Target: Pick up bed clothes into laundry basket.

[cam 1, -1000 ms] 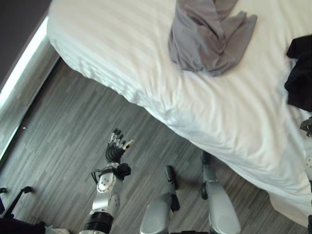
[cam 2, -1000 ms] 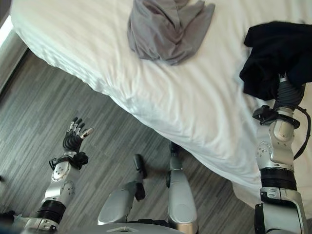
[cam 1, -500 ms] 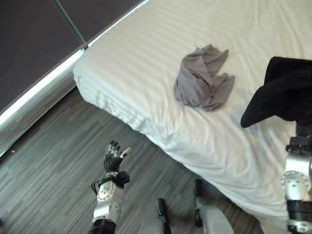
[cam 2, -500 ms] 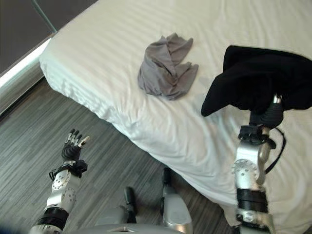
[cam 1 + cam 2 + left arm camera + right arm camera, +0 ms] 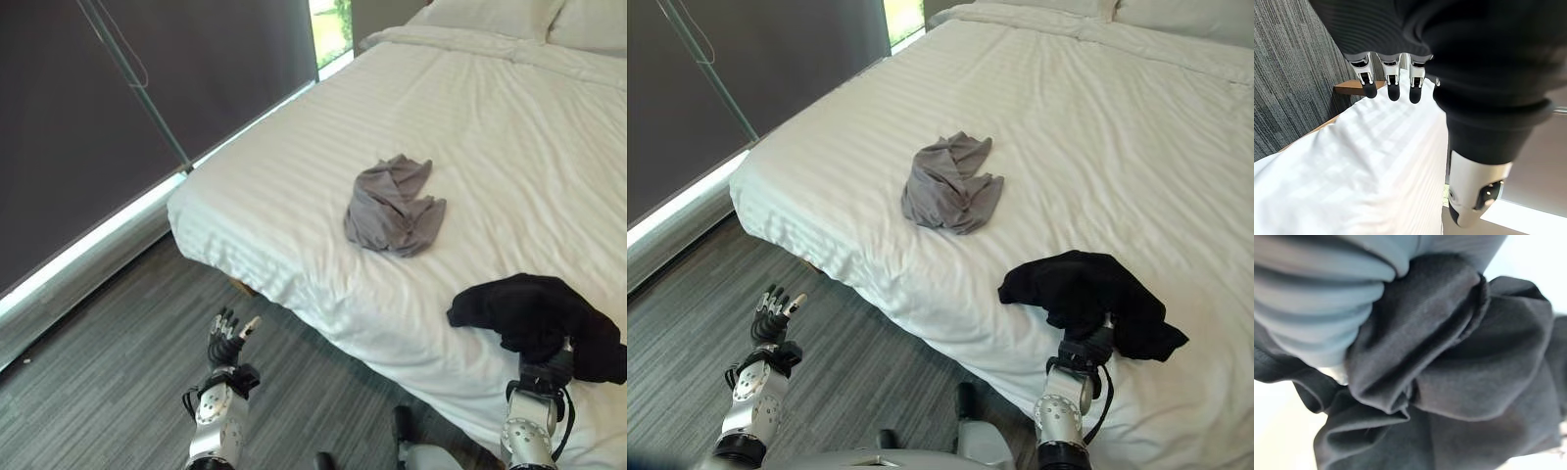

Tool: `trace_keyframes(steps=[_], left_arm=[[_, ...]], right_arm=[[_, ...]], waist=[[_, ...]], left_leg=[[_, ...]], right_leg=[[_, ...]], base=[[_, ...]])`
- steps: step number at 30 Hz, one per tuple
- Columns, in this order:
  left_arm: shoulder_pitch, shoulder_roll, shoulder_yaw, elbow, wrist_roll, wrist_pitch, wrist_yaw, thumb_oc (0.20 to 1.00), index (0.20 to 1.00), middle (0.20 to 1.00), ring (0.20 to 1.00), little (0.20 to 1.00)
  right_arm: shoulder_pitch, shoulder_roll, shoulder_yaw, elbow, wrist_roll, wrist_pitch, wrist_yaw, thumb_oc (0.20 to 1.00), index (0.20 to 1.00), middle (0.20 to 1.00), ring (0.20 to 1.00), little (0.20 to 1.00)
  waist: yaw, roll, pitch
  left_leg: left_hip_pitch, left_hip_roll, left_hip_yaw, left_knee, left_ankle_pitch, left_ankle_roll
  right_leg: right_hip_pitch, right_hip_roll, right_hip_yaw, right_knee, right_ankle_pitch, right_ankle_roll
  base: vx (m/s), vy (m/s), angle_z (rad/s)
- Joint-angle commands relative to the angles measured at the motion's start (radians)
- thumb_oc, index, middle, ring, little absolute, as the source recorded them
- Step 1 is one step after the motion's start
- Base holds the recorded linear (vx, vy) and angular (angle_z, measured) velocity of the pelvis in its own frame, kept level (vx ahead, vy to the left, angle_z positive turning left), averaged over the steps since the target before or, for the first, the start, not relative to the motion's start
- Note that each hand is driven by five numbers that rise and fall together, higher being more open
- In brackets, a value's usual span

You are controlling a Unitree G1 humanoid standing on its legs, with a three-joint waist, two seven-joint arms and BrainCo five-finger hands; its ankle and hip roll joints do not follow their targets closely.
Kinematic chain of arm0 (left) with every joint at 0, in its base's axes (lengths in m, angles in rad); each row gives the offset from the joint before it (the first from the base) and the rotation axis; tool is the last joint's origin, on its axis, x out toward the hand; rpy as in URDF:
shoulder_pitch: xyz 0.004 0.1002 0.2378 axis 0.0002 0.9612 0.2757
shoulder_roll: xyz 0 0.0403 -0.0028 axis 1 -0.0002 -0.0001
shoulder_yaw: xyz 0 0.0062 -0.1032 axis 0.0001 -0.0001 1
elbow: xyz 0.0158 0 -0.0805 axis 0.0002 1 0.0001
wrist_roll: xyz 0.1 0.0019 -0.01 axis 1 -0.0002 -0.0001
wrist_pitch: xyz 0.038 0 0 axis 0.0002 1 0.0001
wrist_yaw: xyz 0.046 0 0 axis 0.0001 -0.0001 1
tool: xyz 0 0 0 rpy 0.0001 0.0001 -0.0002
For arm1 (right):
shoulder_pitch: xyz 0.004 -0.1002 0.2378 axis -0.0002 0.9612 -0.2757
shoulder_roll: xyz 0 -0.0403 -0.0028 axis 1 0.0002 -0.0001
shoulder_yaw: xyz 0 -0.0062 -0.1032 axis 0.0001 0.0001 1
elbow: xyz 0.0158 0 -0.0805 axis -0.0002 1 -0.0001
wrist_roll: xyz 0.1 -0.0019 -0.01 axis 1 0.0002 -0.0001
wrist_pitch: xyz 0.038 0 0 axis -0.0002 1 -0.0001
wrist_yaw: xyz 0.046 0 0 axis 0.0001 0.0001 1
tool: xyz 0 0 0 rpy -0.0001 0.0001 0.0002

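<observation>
Right robot hand (image 5: 1087, 345), lower right of frame, sits under the black garment (image 5: 1083, 294) on the bed (image 5: 1097, 147); finger state unclear. Best lift it clear before turning away.

right hand (image 5: 1085, 349) buried under black garment (image 5: 1083, 294) (fingers hidden)

Wide bed (image 5: 509, 117) under white striped sheets, two pillows (image 5: 490, 15) at its far end. Grey wood-grain floor (image 5: 108, 392) alongside. Dark roller blind (image 5: 147, 88) over the window wall, daylight along its lower edge and through a far gap (image 5: 331, 29).
</observation>
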Motion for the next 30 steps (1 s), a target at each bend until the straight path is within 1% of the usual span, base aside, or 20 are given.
trace_keyframes(steps=[1, 6, 11, 13, 14, 15, 16, 17, 18, 19, 20, 21, 22, 23, 24, 25, 26, 27, 28, 30], left_arm=[[-0.080, 0.058, 0.001, -0.022, -0.034, -0.078, 0.003, 1.000, 1.000, 1.000, 1.000, 1.000], [-0.076, 0.054, 0.000, -0.019, -0.023, -0.075, -0.001, 1.000, 1.000, 1.000, 1.000, 1.000], [-0.068, 0.040, -0.003, -0.017, -0.017, -0.074, -0.004, 1.000, 1.000, 1.000, 1.000, 1.000], [-0.071, 0.045, 0.008, -0.024, -0.019, -0.080, 0.001, 1.000, 1.000, 1.000, 1.000, 1.000], [-0.084, 0.061, 0.034, -0.030, -0.030, -0.091, 0.009, 1.000, 1.000, 1.000, 1.000, 1.000], [-0.093, 0.070, 0.041, -0.031, -0.034, -0.095, 0.011, 1.000, 1.000, 1.000, 1.000, 1.000], [-0.103, 0.088, 0.050, -0.030, -0.030, -0.098, 0.010, 1.000, 1.000, 1.000, 1.000, 1.000], [-0.110, 0.105, 0.057, -0.035, -0.025, -0.102, 0.007, 1.000, 1.000, 1.000, 1.000, 1.000], [-0.119, 0.121, 0.064, -0.046, -0.023, -0.101, 0.006, 1.000, 1.000, 1.000, 1.000, 1.000], [-0.132, 0.133, 0.070, -0.047, -0.024, -0.103, 0.008, 1.000, 1.000, 1.000, 1.000, 1.000], [-0.144, 0.150, 0.089, -0.056, -0.030, -0.112, 0.024, 1.000, 1.000, 1.000, 1.000, 1.000], [-0.151, 0.160, 0.101, -0.052, -0.034, -0.113, 0.032, 1.000, 1.000, 1.000, 1.000, 1.000], [-0.166, 0.199, 0.118, -0.033, -0.028, -0.112, 0.044, 1.000, 1.000, 1.000, 1.000, 1.000], [-0.179, 0.224, 0.120, -0.029, -0.019, -0.113, 0.055, 1.000, 1.000, 1.000, 1.000, 1.000], [-0.197, 0.240, 0.121, -0.037, -0.020, -0.117, 0.063, 1.000, 1.000, 1.000, 1.000, 1.000], [-0.215, 0.252, 0.120, -0.040, -0.024, -0.122, 0.070, 1.000, 1.000, 1.000, 1.000, 1.000], [-0.275, 0.282, 0.099, -0.035, -0.029, -0.139, 0.078, 1.000, 1.000, 1.000, 1.000, 1.000], [-0.275, 0.282, 0.099, -0.034, -0.029, -0.139, 0.078, 1.000, 1.000, 1.000, 1.000, 1.000], [-0.318, 0.305, 0.077, -0.042, -0.040, -0.145, 0.076, 1.000, 1.000, 1.000, 1.000, 1.000], [-0.366, 0.320, 0.042, -0.007, -0.043, -0.148, 0.075, 1.000, 1.000, 1.000, 1.000, 1.000]], right_arm=[[-0.075, -0.041, -0.065, -0.120, -0.068, -0.063, 0.032, 0.200, 0.200, 0.200, 0.200, 0.200], [-0.039, -0.087, -0.035, -0.080, -0.166, -0.015, 0.005, 0.200, 0.200, 0.200, 0.200, 0.200], [-0.033, -0.086, -0.027, -0.083, -0.181, -0.009, 0.011, 0.200, 0.200, 0.200, 0.200, 0.200], [-0.035, -0.091, -0.027, -0.088, -0.185, -0.012, 0.016, 0.200, 0.200, 0.200, 0.200, 0.200], [-0.038, -0.101, -0.031, -0.095, -0.192, -0.015, 0.016, 0.200, 0.200, 0.200, 0.200, 0.200], [-0.042, -0.106, -0.031, -0.099, -0.192, -0.016, 0.016, 0.200, 0.200, 0.200, 0.200, 0.200], [-0.043, -0.114, -0.031, -0.102, -0.191, -0.015, 0.020, 0.200, 0.200, 0.200, 0.200, 0.200], [-0.042, -0.125, -0.037, -0.103, -0.192, -0.015, 0.025, 0.200, 0.200, 0.200, 0.200, 0.200], [-0.034, -0.140, -0.050, -0.109, -0.200, -0.013, 0.027, 0.200, 0.200, 0.200, 0.200, 0.200], [-0.038, -0.154, -0.056, -0.110, -0.208, -0.011, 0.026, 0.200, 0.200, 0.200, 0.200, 0.200], [-0.058, -0.163, -0.066, -0.103, -0.213, -0.019, 0.015, 0.200, 0.200, 0.200, 0.200, 0.200], [-0.061, -0.157, -0.072, -0.099, -0.206, -0.023, 0.010, 0.200, 0.200, 0.200, 0.200, 0.200], [-0.057, -0.158, -0.072, -0.092, -0.206, -0.024, 0.009, 0.200, 0.200, 0.200, 0.200, 0.200], [-0.052, -0.167, -0.062, -0.094, -0.224, -0.025, 0.007, 0.200, 0.200, 0.200, 0.200, 0.200], [-0.052, -0.178, -0.055, -0.095, -0.232, -0.022, 0.007, 0.200, 0.200, 0.200, 0.200, 0.200], [-0.051, -0.187, -0.049, -0.096, -0.237, -0.023, 0.005, 0.200, 0.200, 0.200, 0.200, 0.200], [-0.057, -0.203, -0.044, -0.093, -0.230, -0.026, -0.002, 0.200, 0.200, 0.200, 0.200, 0.200], [-0.057, -0.203, -0.044, -0.093, -0.230, -0.026, -0.002, 0.200, 0.200, 0.200, 0.200, 0.200], [-0.068, -0.200, -0.031, -0.100, -0.239, -0.028, -0.009, 0.200, 0.200, 0.200, 0.200, 0.200], [-0.077, -0.178, -0.024, -0.102, -0.237, -0.032, -0.018, 0.200, 0.200, 0.200, 0.200, 0.200]], waist=[[0.009, -0.020, 0.048], [0.007, -0.026, 0.056], [0.011, -0.026, 0.060], [0.010, -0.022, 0.069], [0.003, -0.019, 0.093], [0.000, -0.026, 0.106], [-0.002, -0.034, 0.122], [-0.002, -0.041, 0.132], [0.004, -0.048, 0.145], [0.014, -0.051, 0.160], [0.033, -0.059, 0.175], [0.023, -0.058, 0.166], [0.016, -0.056, 0.147], [0.021, -0.053, 0.148], [0.019, -0.044, 0.149], [0.012, -0.034, 0.153], [-0.008, -0.012, 0.161], [-0.007, -0.013, 0.162], [-0.027, -0.005, 0.170], [-0.033, -0.011, 0.161]], left_leg=[[0.048, 0.027, 0.005, 0.012, 0.005, -0.050], [0.045, 0.034, 0.007, 0.012, 0.013, -0.057], [0.048, 0.039, 0.003, 0.012, 0.014, -0.059], [0.050, 0.042, -0.001, 0.012, 0.014, -0.058], [0.041, 0.052, -0.006, 0.052, 0.006, -0.059], [0.007, 0.060, -0.007, 0.127, -0.014, -0.064], [-0.028, 0.067, -0.011, 0.201, -0.019, -0.072], [-0.083, 0.089, -0.024, 0.336, -0.010, -0.083], [-0.132, 0.108, -0.044, 0.442, 0.024, -0.094], [-0.172, 0.101, -0.082, 0.505, 0.058, -0.101], [-0.246, 0.053, -0.200, 0.564, 0.074, -0.098], [-0.262, 0.077, -0.214, 0.524, 0.077, -0.088], [-0.246, 0.155, -0.207, 0.400, 0.100, -0.080], [-0.210, 0.170, -0.213, 0.294, 0.102, -0.077], [-0.197, 0.192, -0.214, 0.223, 0.121, -0.085], [-0.184, 0.217, -0.204, 0.164, 0.154, -0.102], [-0.154, 0.248, -0.174, 0.099, 0.185, -0.129], [-0.153, 0.248, -0.173, 0.098, 0.185, -0.129], [-0.152, 0.239, -0.138, 0.108, 0.162, -0.131], [-0.161, 0.197, -0.114, 0.109, 0.119, -0.114]], right_leg=[[0.077, -0.059, 0.026, 0.113, -0.157, 0.081], [0.076, -0.048, 0.024, 0.111, -0.157, 0.074], [0.084, -0.043, 0.022, 0.111, -0.162, 0.072], [0.071, -0.041, 0.023, 0.151, -0.180, 0.067], [0.032, -0.026, 0.048, 0.229, -0.213, 0.057], [0.009, -0.023, 0.064, 0.271, -0.227, 0.048], [0.004, -0.021, 0.082, 0.286, -0.233, 0.037], [0.006, -0.017, 0.085, 0.295, -0.240, 0.024], [0.020, -0.014, 0.082, 0.293, -0.246, 0.011], [0.033, -0.009, 0.085, 0.290, -0.252, 0.003], [0.043, -0.008, 0.112, 0.284, -0.258, -0.002], [0.043, -0.013, 0.120, 0.276, -0.259, 0.001], [0.055, -0.019, 0.145, 0.255, -0.261, 0.014], [0.063, -0.025, 0.165, 0.253, -0.271, 0.023], [0.054, -0.029, 0.176, 0.256, -0.271, 0.026], [0.048, -0.033, 0.186, 0.265, -0.280, 0.032], [0.041, -0.061, 0.214, 0.278, -0.299, 0.054], [0.041, -0.061, 0.215, 0.278, -0.299, 0.054], [0.030, -0.085, 0.230, 0.285, -0.294, 0.073], [0.038, -0.138, 0.244, 0.260, -0.282, 0.103]], base=[[0.01, -0.040, -0.05], [0.00, -0.034, -0.01], [0.00, -0.027, 0.00], [-0.03, -0.027, 0.01], [-0.09, -0.070, 0.00], [-0.10, -0.118, -0.08], [-0.06, -0.171, -0.05], [-0.03, -0.213, -0.05], [0.00, -0.194, 0.24], [-0.01, -0.099, 0.34], [0.01, 0.003, 0.17], [0.13, 0.155, -0.33], [0.22, 0.243, -0.62], [0.22, 0.300, -0.76], [0.14, 0.293, -0.65], [0.19, 0.542, -0.77], [0.17, 0.456, -0.81], [0.18, 0.602, -0.82], [0.07, 0.386, -0.66], [0.13, 0.509, -0.31]])
